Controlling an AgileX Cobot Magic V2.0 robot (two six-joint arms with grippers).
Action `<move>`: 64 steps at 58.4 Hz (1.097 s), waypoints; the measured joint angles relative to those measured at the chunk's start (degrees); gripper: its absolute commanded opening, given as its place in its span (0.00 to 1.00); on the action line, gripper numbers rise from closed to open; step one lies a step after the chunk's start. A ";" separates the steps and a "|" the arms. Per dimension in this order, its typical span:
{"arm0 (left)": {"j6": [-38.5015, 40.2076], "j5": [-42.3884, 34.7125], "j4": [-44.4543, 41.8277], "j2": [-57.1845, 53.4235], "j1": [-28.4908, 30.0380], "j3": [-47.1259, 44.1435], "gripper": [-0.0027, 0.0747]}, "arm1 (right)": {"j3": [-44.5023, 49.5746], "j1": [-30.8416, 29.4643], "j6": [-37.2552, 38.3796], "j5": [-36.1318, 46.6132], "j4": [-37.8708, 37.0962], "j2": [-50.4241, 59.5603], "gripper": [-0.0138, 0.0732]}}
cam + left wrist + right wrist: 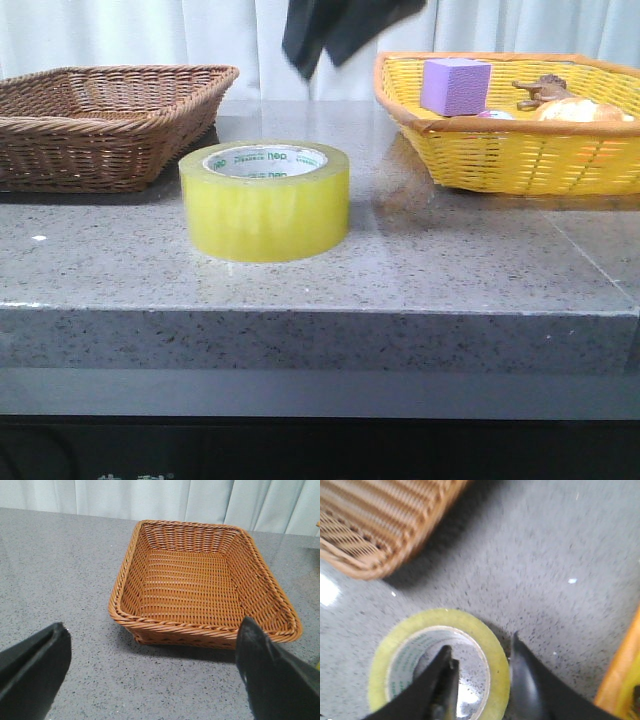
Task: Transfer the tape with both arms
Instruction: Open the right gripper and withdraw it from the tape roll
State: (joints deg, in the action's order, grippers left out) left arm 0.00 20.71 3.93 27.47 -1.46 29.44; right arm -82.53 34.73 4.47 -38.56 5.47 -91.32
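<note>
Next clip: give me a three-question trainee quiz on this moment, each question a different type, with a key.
1. True or false: the tape roll lies inside the brown basket.
2. Multiple choice: where do the right gripper's fingers stand? A) both inside the roll's core; B) both in the air, clear of the roll; C) both over the yellow basket.
3. Fill in: the purple cube sits in the ___ basket.

Key
1. False; it stands on the table between the two baskets.
2. B; the jaws are higher than the roll.
3. Yellow.
</note>
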 measured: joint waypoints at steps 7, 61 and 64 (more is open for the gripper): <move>0.00 0.00 0.00 0.00 0.00 0.00 0.89 | -0.10 0.00 0.00 0.10 0.00 1.34 0.09; 0.00 0.00 0.00 0.00 0.00 0.00 0.89 | 39.36 -23.49 0.00 13.27 -2.34 45.61 0.06; 0.00 0.00 0.00 0.00 0.00 0.00 0.89 | 43.24 -23.49 0.00 14.72 -2.34 49.45 0.06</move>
State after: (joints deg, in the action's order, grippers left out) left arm 0.00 20.71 3.93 27.47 -1.46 29.44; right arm -39.28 11.24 4.47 -23.84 3.13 -41.87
